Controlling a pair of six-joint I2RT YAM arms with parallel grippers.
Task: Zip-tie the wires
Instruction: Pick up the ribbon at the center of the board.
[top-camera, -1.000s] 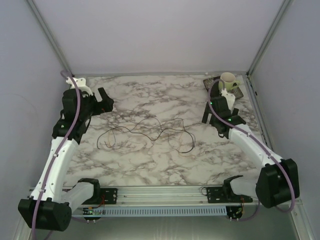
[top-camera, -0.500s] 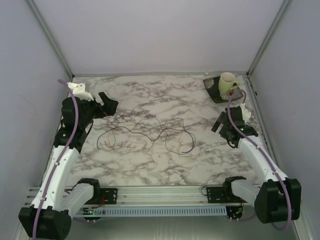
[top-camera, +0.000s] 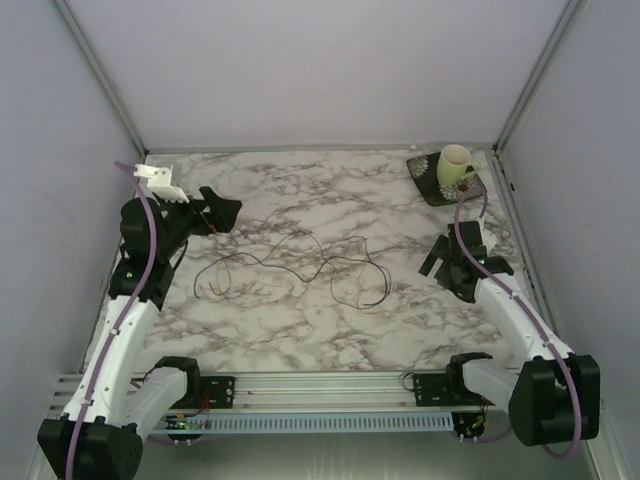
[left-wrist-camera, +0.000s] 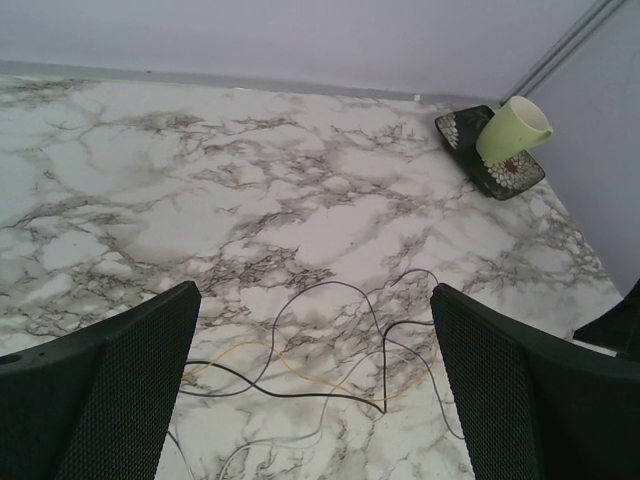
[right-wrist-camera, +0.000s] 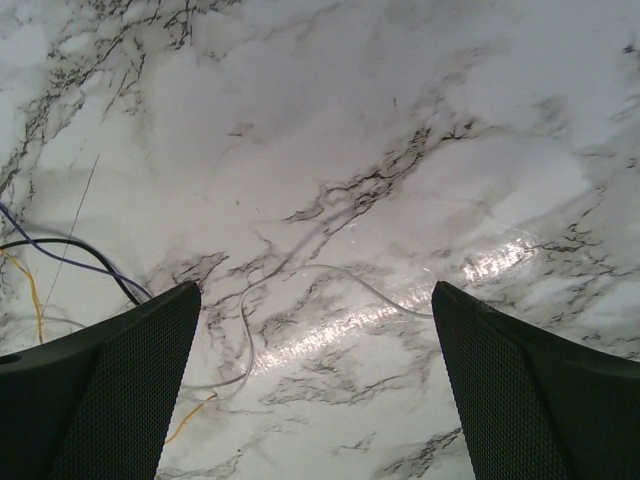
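The wires (top-camera: 345, 262) lie in loose, tangled loops on the marble table, between the two arms. My left gripper (top-camera: 222, 210) hovers open at the far left, just beyond their left end. In its wrist view black, grey and yellow strands (left-wrist-camera: 279, 394) run across the table between and below the wide-apart fingers, untouched. My right gripper (top-camera: 440, 262) is open to the right of the tangle, pointing down at the table. Its wrist view shows the wire ends (right-wrist-camera: 100, 262) at the left edge and a pale translucent strand (right-wrist-camera: 361, 281) curling below the jaws. Nothing is held.
A light green cup (top-camera: 455, 165) stands on a small dark patterned plate (top-camera: 432, 190) in the far right corner, also seen from the left wrist as the cup (left-wrist-camera: 512, 128). Grey walls and metal posts enclose the table. An aluminium rail (top-camera: 330, 385) runs along the near edge.
The right arm has drawn back from the cup toward the near right, its gripper now lower and beside the wires. The left gripper has shifted slightly right and tilted toward the tangle.
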